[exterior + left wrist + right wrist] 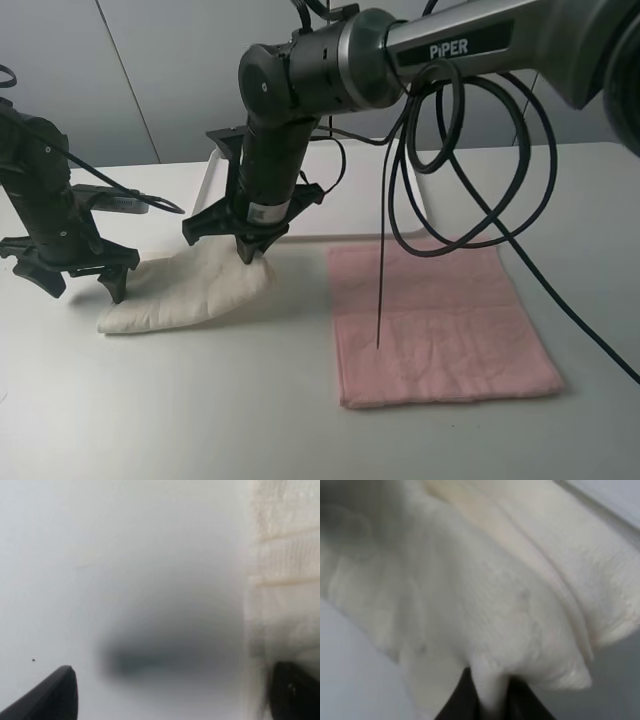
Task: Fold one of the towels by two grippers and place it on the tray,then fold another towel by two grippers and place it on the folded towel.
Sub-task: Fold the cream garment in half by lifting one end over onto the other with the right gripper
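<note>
The right gripper (pixel 487 701) is clamped tight on a raised fold of the cream towel (pixel 190 285); the left gripper (pixel 84 288) stands wide open and empty at that towel's left edge; the pink towel (pixel 435 320) lies flat to its right; the white tray (pixel 213 172) lies behind it.

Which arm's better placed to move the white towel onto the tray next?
Right, probably. The right gripper is shut on the white towel, just in front of the tray. The left gripper is open at the towel's other end, farther from the tray.
</note>
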